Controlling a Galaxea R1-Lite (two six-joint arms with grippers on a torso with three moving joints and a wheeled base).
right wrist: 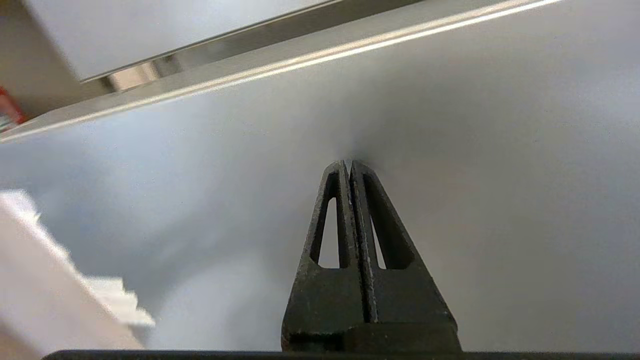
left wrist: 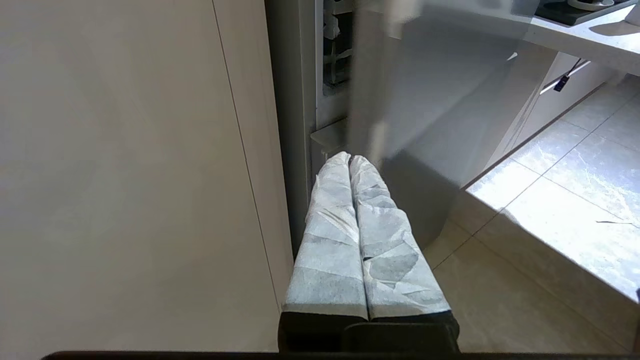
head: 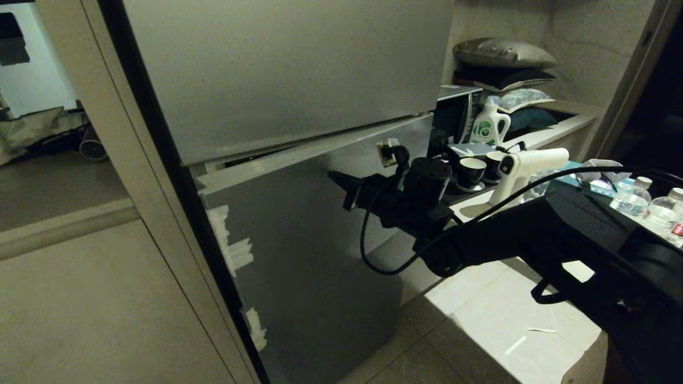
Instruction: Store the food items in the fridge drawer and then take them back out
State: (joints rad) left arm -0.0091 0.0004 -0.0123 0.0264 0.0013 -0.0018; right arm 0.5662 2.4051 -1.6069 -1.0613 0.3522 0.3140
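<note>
The right tool [head: 341,184], fingers pressed together and empty, points at the grey lower fridge door [head: 299,256], which stands slightly ajar. No drawer or food shows. The step looks like door handling; next it likely needs pushing shut.
</note>
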